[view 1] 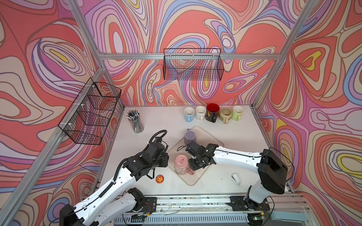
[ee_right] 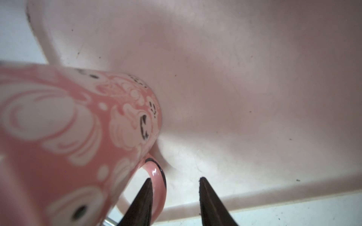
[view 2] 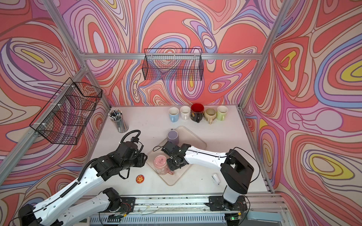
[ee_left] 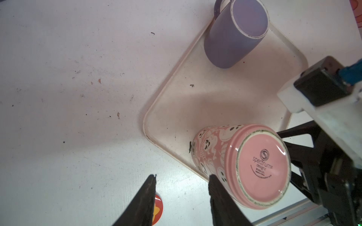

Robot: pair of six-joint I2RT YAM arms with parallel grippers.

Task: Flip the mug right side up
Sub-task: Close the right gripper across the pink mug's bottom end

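A pink mug (view 1: 181, 162) (view 2: 161, 163) with white ghost prints stands upside down, base up, on the near part of a beige tray (view 1: 207, 135) (view 2: 190, 135). In the left wrist view the mug's (ee_left: 254, 166) base faces the camera. My right gripper (ee_right: 175, 178) is open astride the mug's handle (ee_right: 158, 187). One finger sits inside the loop against the handle, and the other stands clear outside it. My left gripper (ee_left: 183, 176) is open just left of the mug, with table and part of a red badge showing between its fingers.
A purple mug (view 1: 189, 137) (ee_left: 235, 37) stands upside down at the tray's far corner. Several upright mugs (view 1: 212, 113) line the back edge. A pen cup (view 1: 136, 121) stands back left. A red badge (view 1: 159, 179) and a small white object (view 1: 236, 178) lie near the front.
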